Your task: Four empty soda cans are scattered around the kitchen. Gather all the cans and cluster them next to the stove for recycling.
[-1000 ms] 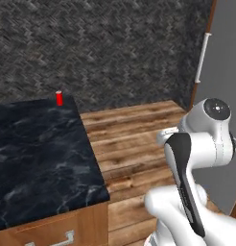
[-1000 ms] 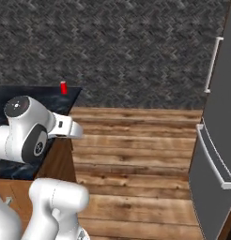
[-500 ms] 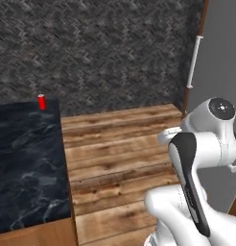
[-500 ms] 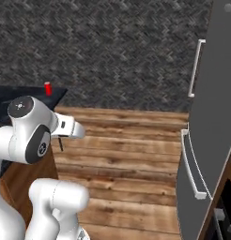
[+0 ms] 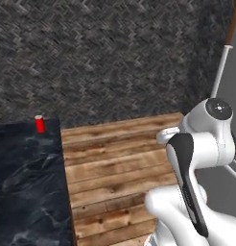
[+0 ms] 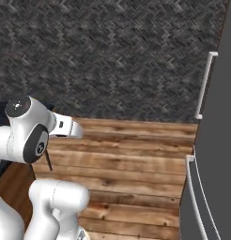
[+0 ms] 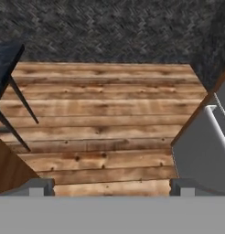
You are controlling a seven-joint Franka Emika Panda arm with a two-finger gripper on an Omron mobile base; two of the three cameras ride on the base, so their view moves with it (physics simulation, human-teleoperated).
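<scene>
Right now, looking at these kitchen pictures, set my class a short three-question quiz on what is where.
1. True or false: the red soda can stands on the wood floor.
2. Which sits at the right of the right base view? A) stove B) grey fridge C) sink
3. Fill in: the can stands at the back corner of the black ____, near the tiled wall.

Key: 1 false; 2 B; 3 counter.
</scene>
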